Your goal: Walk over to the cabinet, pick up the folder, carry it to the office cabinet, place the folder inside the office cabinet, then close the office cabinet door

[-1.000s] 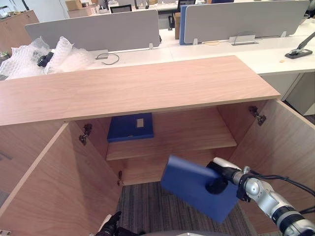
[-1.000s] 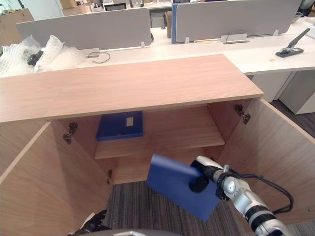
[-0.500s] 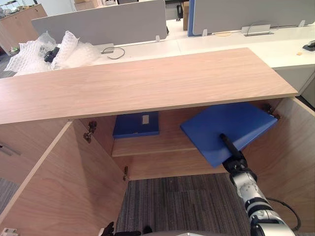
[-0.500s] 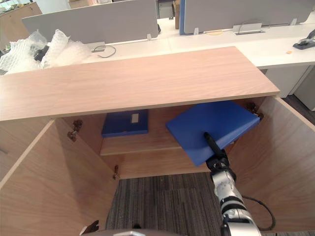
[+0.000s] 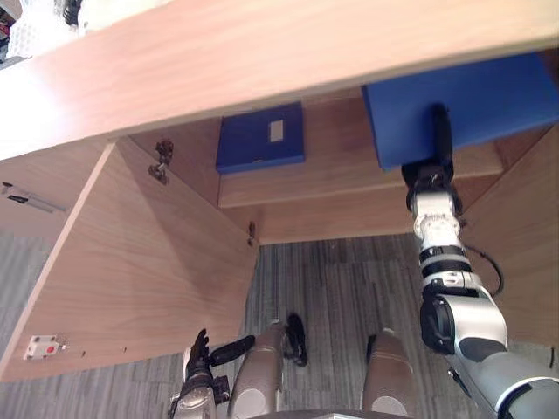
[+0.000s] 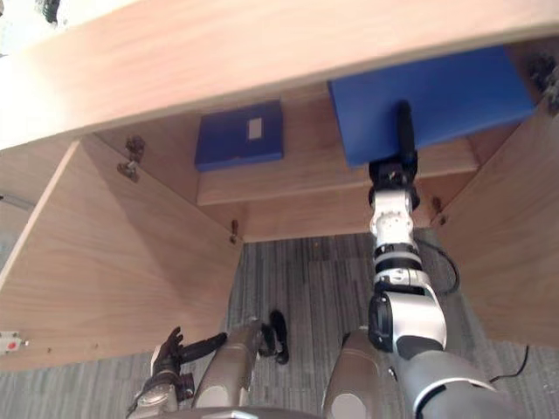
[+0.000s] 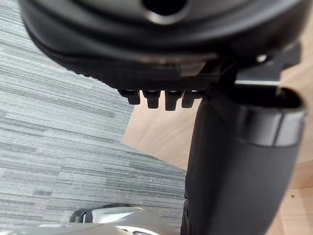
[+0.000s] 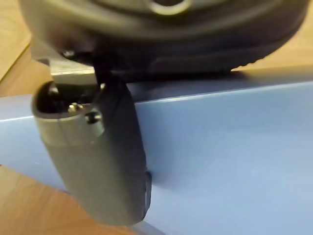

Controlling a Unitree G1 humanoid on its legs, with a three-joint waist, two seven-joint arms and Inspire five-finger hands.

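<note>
The blue folder (image 5: 489, 100) is held above the right part of the cabinet's shelf (image 5: 332, 175), partly under the wooden top (image 5: 262, 52). My right hand (image 5: 430, 179) reaches in from below, its thumb (image 5: 441, 131) pressed on the folder's upper face. In the right wrist view the thumb (image 8: 98, 161) rests against the folder (image 8: 234, 137), and the fingers beneath are hidden. A second blue folder (image 5: 259, 140) with a white label sits on the shelf's left part. My left hand (image 5: 201, 367) hangs low at the lower left, its fingers relaxed.
Both cabinet doors stand open: the left door (image 5: 131, 262) swings out wide toward me, and the right door (image 5: 524, 236) stands close beside my right arm. Grey striped carpet (image 5: 332, 288) covers the floor in front.
The view has tipped downward. My right arm has pushed the folder further into the cabinet, from tilted in front of the shelf to held above its right side.
</note>
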